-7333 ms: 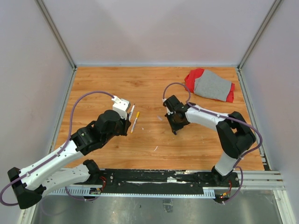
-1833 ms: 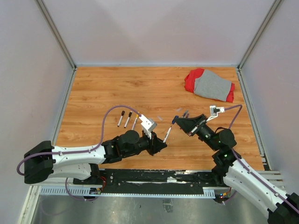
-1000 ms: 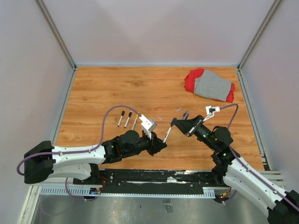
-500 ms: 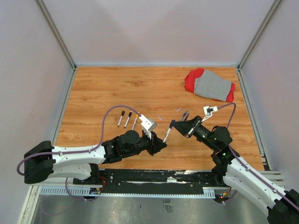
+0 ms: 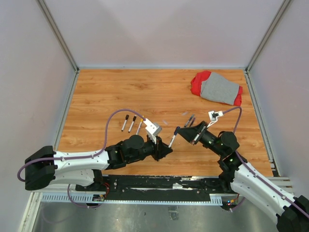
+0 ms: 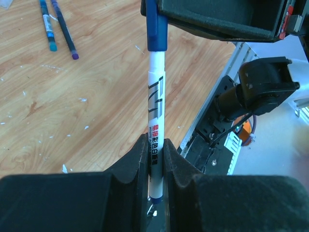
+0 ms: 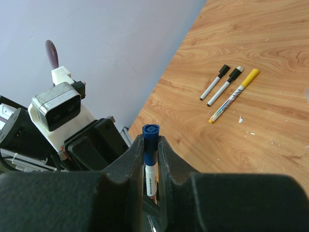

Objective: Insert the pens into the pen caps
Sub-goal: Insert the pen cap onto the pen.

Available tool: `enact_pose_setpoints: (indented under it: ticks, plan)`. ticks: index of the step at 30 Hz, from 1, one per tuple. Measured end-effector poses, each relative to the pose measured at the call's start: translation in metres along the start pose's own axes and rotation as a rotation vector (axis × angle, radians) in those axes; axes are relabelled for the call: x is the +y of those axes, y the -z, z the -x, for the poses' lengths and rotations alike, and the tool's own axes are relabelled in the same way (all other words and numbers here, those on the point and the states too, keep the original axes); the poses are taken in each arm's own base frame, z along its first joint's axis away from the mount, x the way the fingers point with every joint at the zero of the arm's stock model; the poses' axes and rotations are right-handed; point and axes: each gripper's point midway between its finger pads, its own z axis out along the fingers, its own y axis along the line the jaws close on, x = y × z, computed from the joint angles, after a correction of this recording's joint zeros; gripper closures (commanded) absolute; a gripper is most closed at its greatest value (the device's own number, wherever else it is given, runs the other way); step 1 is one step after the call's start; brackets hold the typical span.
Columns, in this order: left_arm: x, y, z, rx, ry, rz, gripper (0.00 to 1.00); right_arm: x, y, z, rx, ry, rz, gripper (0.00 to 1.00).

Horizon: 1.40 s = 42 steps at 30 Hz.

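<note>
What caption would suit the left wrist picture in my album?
The left claw grips a white pen while the right claw holds a blue cap at its tip.

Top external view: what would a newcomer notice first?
A white pen held in mid-air over the near middle of the table, the left gripper shut on its barrel and the right gripper shut on the blue cap at its tip. Then the red and grey cloth in the far right corner, and three pens lying side by side left of centre.
</note>
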Motion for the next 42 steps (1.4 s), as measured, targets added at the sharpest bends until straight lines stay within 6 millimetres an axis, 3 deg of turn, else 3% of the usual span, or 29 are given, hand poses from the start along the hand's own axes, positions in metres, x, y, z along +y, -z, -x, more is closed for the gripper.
enact_pose_setpoints:
  ticks: [15,24,37,42]
  plan:
    - [0.000,0.000,0.002,-0.011,0.028,0.016,0.99,0.004,-0.002,-0.013,0.035,0.005,0.029,0.95]
    - [0.001,-0.001,0.003,-0.014,0.035,0.022,0.99,0.005,-0.002,-0.014,0.029,0.021,0.034,0.74]
    - [0.002,0.005,0.024,-0.097,0.048,0.046,1.00,-0.007,0.016,-0.028,0.092,0.110,-0.032,0.46]
    - [0.002,0.007,0.030,-0.116,0.050,0.051,0.99,-0.010,0.023,-0.018,0.089,0.181,-0.101,0.42]
